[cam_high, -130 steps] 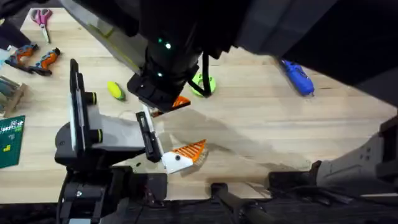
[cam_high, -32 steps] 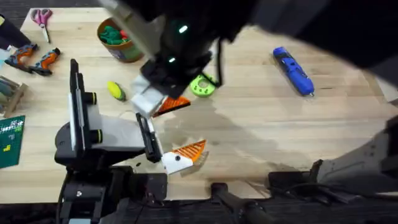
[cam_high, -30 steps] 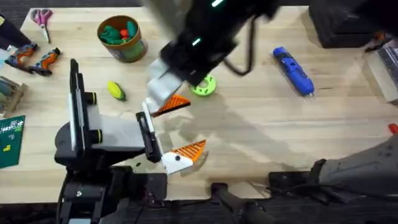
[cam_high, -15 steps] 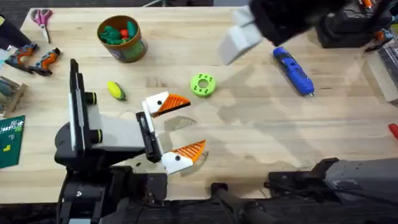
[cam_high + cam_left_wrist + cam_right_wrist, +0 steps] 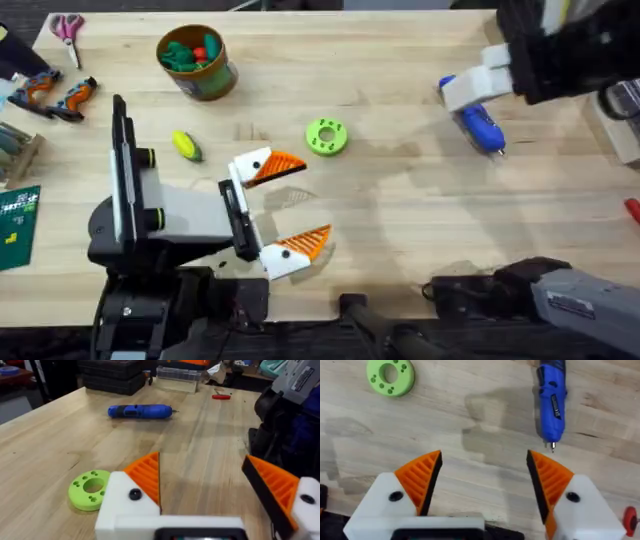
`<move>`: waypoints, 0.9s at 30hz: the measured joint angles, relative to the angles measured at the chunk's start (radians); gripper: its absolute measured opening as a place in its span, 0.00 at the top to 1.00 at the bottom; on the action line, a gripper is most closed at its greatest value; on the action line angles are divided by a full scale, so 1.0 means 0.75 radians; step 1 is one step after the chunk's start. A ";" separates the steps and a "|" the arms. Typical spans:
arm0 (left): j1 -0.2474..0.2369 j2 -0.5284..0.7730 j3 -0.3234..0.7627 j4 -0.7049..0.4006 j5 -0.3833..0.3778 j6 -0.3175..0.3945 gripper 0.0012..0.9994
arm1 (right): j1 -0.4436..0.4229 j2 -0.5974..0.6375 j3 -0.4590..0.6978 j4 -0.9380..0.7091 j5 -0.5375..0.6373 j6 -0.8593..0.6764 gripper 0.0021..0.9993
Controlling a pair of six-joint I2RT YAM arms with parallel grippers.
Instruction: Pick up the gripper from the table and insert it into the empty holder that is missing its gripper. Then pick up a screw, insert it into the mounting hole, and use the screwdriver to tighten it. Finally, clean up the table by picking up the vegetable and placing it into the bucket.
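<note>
Bright, even light from above casts soft shadows on the table (image 5: 400, 200), with the right arm (image 5: 560, 50) motion-blurred.

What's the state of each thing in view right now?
left gripper: jaws open, empty, low over the table.
right gripper: jaws open, empty, above the screwdriver.
screwdriver: lying flat, untouched.
vegetable: on the table, outside the bucket.
bucket: upright, holding green and red toy foods.
green disc: flat on the table.
</note>
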 joint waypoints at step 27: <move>0.000 0.000 0.000 0.001 -0.001 0.006 1.00 | -0.397 0.430 -0.002 0.250 -0.020 -0.704 0.01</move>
